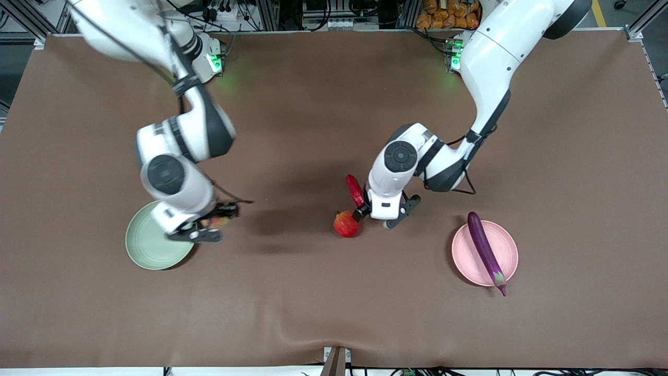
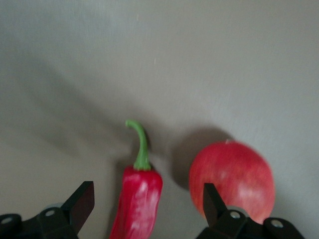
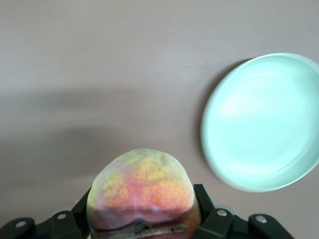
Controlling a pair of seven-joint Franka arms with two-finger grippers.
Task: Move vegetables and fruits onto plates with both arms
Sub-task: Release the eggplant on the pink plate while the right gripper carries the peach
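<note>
My right gripper is shut on the yellowish-pink peach and holds it in the air just off the rim of the pale green plate. In the right wrist view the peach fills the jaws and the green plate lies empty beside it. My left gripper is open and low over the red chili pepper. In the left wrist view the chili lies between the fingers and the pomegranate sits just outside one finger. The pomegranate is on the table. The purple eggplant lies across the pink plate.
The brown tablecloth covers the whole table. The eggplant's stem end overhangs the pink plate's rim on the side nearer the front camera. Both arm bases and cables stand along the table's edge by the robots.
</note>
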